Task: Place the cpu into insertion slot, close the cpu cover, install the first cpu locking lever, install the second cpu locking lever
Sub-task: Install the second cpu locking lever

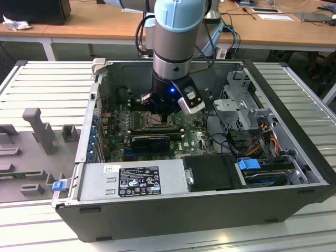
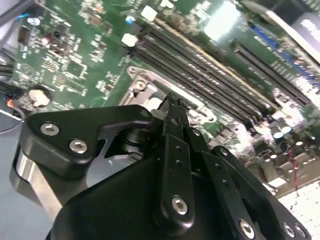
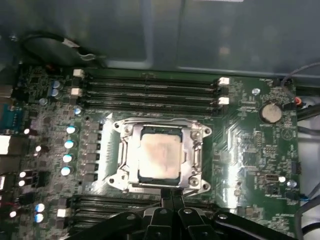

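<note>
Inside the open computer case [image 1: 210,210], the gripper [image 3: 172,196] hovers at the socket edge, fingers pressed together; cpu [image 3: 159,156] sits under the cpu cover [image 3: 192,155].

Your gripper [image 3: 172,197] covers the cpu cover's [image 3: 195,155] near edge; its body runs off frame, and a socket lever can be made out.
</note>
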Motion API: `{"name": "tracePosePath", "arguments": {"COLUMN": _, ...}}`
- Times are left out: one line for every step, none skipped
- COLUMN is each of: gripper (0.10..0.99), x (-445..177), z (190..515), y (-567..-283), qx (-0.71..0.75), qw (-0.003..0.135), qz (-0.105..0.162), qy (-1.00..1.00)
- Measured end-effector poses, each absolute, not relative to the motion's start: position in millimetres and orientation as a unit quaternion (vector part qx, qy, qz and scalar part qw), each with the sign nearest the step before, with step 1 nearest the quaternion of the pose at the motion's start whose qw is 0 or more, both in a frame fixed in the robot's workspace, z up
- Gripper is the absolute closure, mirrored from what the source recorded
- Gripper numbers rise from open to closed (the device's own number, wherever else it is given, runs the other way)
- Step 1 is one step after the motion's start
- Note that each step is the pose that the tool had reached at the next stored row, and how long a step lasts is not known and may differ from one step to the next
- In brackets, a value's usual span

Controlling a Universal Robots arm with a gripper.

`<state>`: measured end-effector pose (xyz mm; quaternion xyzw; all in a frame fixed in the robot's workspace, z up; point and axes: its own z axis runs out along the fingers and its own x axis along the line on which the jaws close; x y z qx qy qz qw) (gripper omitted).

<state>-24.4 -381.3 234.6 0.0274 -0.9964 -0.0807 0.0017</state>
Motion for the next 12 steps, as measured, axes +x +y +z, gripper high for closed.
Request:
{"name": "tracePosePath", "arguments": {"gripper": 0.980, "x": -27.7, "z": 234.6, "y": -382.1, "qx": 0.027, "qw": 0.002, "qz": -0.081, "qy": -0.996}}
{"name": "tracePosePath", "arguments": {"gripper": 0.980, "x": -33.3, "z": 234.5, "y": -383.0, "qx": 0.027, "qw": 0.002, "qz": -0.081, "qy": -0.996}}
{"name": "tracePosePath", "arguments": {"gripper": 0.980, "x": -39.9, "z": 234.4, "y": -384.2, "qx": 0.027, "qw": 0.002, "qz": -0.081, "qy": -0.996}}
{"name": "tracePosePath", "arguments": {"gripper": 0.980, "x": -44.3, "z": 234.2, "y": -385.1, "qx": 0.027, "qw": 0.002, "qz": -0.081, "qy": -0.996}}
{"name": "tracePosePath", "arguments": {"gripper": 0.980, "x": -47.3, "z": 234.0, "y": -385.7, "qx": 0.027, "qw": 0.002, "qz": -0.081, "qy": -0.996}}
{"name": "tracePosePath", "arguments": {"gripper": 0.980, "x": -51.9, "z": 233.1, "y": -386.4, "qx": 0.028, "qw": 0.002, "qz": -0.081, "qy": -0.996}}
{"name": "tracePosePath", "arguments": {"gripper": 0.980, "x": -54.1, "z": 231.8, "y": -386.5, "qx": 0.029, "qw": 0.002, "qz": -0.081, "qy": -0.996}}
{"name": "tracePosePath", "arguments": {"gripper": 0.980, "x": -54.6, "z": 230.2, "y": -386.5, "qx": 0.030, "qw": 0.002, "qz": -0.082, "qy": -0.996}}
{"name": "tracePosePath", "arguments": {"gripper": 0.980, "x": -55.1, "z": 227.9, "y": -386.6, "qx": 0.032, "qw": 0.002, "qz": -0.082, "qy": -0.996}}
{"name": "tracePosePath", "arguments": {"gripper": 0.980, "x": -55.4, "z": 226.0, "y": -386.6, "qx": 0.033, "qw": 0.002, "qz": -0.083, "qy": -0.996}}
{"name": "tracePosePath", "arguments": {"gripper": 0.980, "x": -55.8, "z": 223.3, "y": -386.6, "qx": 0.035, "qw": 0.002, "qz": -0.083, "qy": -0.996}}
{"name": "tracePosePath", "arguments": {"gripper": 0.980, "x": -56.2, "z": 221.5, "y": -386.6, "qx": 0.036, "qw": 0.002, "qz": -0.084, "qy": -0.996}}
